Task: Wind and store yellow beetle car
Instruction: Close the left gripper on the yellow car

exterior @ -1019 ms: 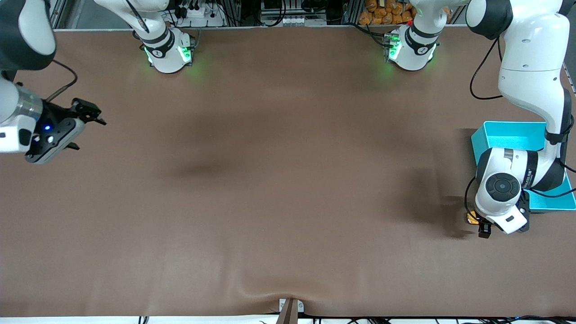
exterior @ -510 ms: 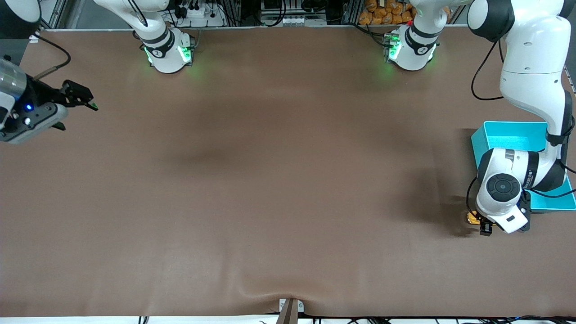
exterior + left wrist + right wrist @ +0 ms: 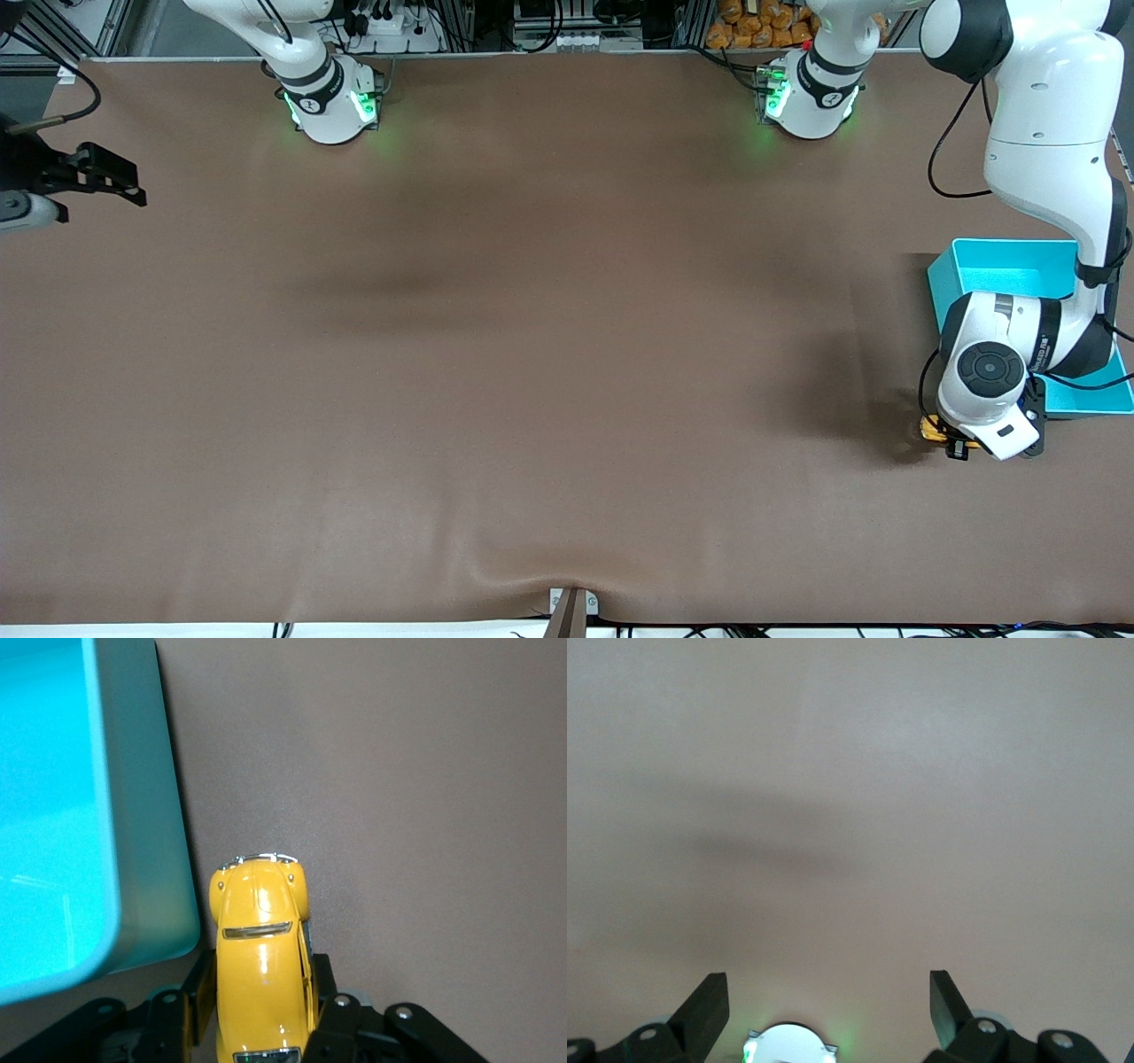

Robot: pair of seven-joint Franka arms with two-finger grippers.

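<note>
The yellow beetle car (image 3: 260, 904) is tiny, glossy and rounded. It sits low on the brown table beside the corner of the turquoise bin (image 3: 142, 815) nearest the front camera. My left gripper (image 3: 261, 973) is shut on the car, with one finger against each of its sides. In the front view the car (image 3: 929, 430) peeks out from under the left gripper (image 3: 952, 443), just in front of the bin (image 3: 1010, 266). My right gripper (image 3: 124, 182) is open and empty over the right arm's end of the table. It also shows in the right wrist view (image 3: 828, 992).
The left arm's white wrist hangs over the bin's nearer half. A black cable loops beside the bin. The brown mat (image 3: 549, 354) has a ripple at its front edge near a small bracket (image 3: 571, 607).
My right gripper has drawn back toward the edge of the front view and toward the bases' side. My left gripper with the car has crept slightly toward the bin.
</note>
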